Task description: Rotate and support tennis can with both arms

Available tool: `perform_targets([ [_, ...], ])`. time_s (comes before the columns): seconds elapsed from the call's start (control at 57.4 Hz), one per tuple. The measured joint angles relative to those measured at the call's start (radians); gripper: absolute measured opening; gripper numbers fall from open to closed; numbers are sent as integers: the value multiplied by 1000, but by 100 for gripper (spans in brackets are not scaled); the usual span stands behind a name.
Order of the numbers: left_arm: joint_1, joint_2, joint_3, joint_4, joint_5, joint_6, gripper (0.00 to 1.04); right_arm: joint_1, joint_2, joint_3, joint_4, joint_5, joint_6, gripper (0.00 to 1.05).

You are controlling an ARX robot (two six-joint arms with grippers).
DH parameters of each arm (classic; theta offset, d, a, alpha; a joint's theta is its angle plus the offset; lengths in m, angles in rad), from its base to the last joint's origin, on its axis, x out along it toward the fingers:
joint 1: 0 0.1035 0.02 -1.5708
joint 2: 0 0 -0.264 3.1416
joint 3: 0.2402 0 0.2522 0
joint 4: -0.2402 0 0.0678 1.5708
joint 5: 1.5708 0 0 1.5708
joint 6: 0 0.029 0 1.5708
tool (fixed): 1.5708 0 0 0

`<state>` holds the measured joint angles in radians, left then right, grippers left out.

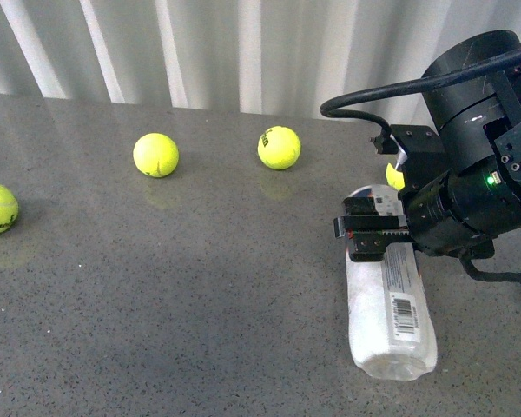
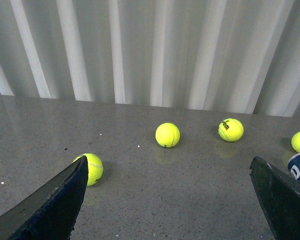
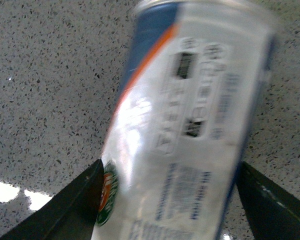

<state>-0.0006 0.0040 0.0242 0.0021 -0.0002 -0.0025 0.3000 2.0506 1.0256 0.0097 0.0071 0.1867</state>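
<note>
Tennis can (image 1: 391, 304) lies on its side on the surface (image 1: 156, 304), lower right of front view, prob light, thin-walled n slick, so grab mid-body gently; right tool (image 1: 369, 236) straddles it, can't tell if squeezing, left tool (image 2: 168, 160) wide, empty.

The right arm (image 1: 478, 104) shows bulky black cylinders, a looping cable (image 1: 391, 91), a green light (image 1: 490, 181), perhaps ribbed fingers (image 1: 365, 207).

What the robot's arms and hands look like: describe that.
The right arm is bulky, black, built of round segments, with a looping black cable and a small green light. Both the right hand and left hand have flat black wedge fingers.
</note>
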Motion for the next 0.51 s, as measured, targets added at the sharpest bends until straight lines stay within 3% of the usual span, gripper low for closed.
perform_targets([
  [0.279, 0, 0, 0, 0, 0, 0, 98, 1, 0, 0, 5, 5, -7, 41],
  [0.505, 0, 0, 0, 0, 0, 0, 98, 1, -2, 0, 8, 9, -7, 24],
])
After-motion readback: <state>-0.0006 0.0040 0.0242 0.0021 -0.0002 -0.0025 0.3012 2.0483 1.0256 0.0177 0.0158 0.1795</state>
